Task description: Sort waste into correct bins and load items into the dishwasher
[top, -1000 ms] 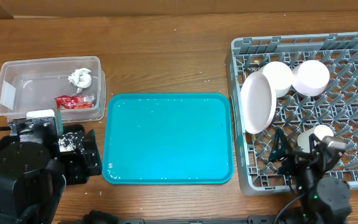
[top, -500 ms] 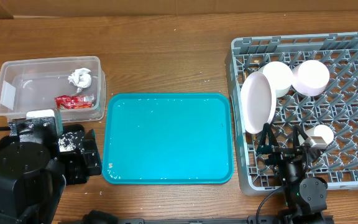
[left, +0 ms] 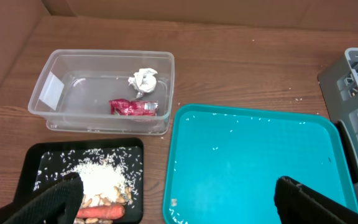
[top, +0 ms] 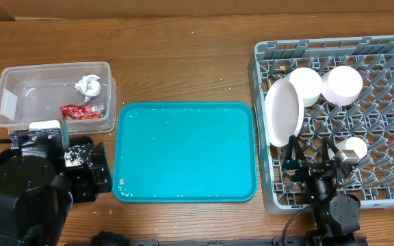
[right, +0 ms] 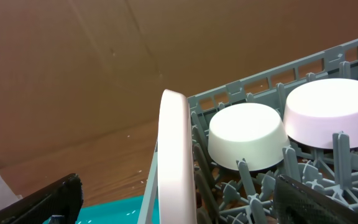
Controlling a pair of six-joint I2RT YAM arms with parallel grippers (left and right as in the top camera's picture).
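Note:
The clear tub (top: pixel 53 96) holds the white tissue (top: pixel 87 85) and the red wrapper (top: pixel 81 111); both also show in the left wrist view, the tissue (left: pixel 143 79) and the wrapper (left: pixel 133 107). The black tray (left: pixel 30 171) holds rice (left: pixel 101 179), brownish scraps (left: pixel 98 200) and the carrot (left: pixel 101 212). My left gripper (left: pixel 179 202) is open and empty above the tray's right edge. The grey rack (top: pixel 388 123) holds the plate (top: pixel 284 113) on edge and two bowls (top: pixel 306 85) (top: pixel 342 83). My right gripper (top: pixel 310 154) is open just in front of the plate (right: pixel 176 155). The chopsticks are out of view.
The teal serving tray (top: pixel 183 150) lies between the bins and the rack, with a few rice grains on it. My left arm (top: pixel 26 191) covers most of the black tray in the overhead view. Brown wooden table all round.
My right arm has shifted left along the rack's front, closer to the plate, then stayed still. The left arm has not moved.

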